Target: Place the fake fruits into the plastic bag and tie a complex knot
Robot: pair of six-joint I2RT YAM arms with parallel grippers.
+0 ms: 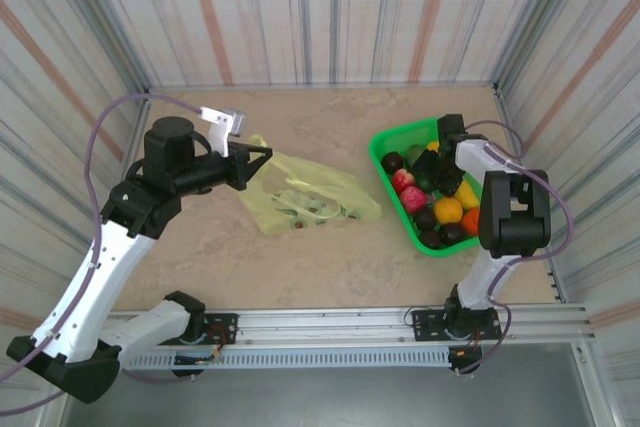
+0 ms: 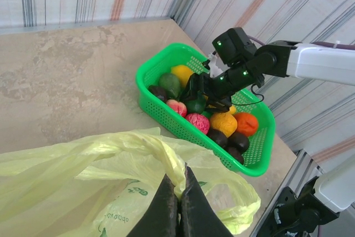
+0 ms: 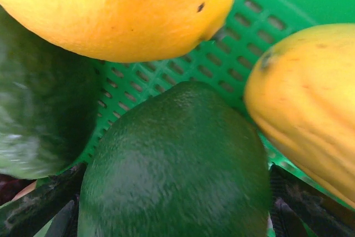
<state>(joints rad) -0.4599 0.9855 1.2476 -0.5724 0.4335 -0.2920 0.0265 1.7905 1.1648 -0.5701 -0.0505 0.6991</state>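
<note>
Early going here, and the real work is all ahead. The left claw (image 1: pixel 262 159) is pinched closed on the rim of the bag (image 1: pixel 320 199), holding the edge up at the bag's 10 o'clock corner. From the left wrist you can see thin yellow-green plastic bunched between its two dark fingers. The bag itself hangs slack from the raised claw. I can't make out a fruit bulging inside it.

Over at 3 o'clock from the bag sits the basket (image 2: pixel 161 109), and the fruits (image 1: pixel 445 209) are heaped in it: yellow, orange, pink-red, green and dark ones. The right claw (image 1: pixel 432 169) is down in the 12 o'clock half of that heap. In the right wrist view a dark green fruit (image 3: pixel 177 165) sits between its two fingers, one on each side. I cannot tell whether they have clamped on or merely bracket it.

By my reckoning nothing is bagged yet. Every fruit needs ferrying across, and the handles show no knot at all.
</note>
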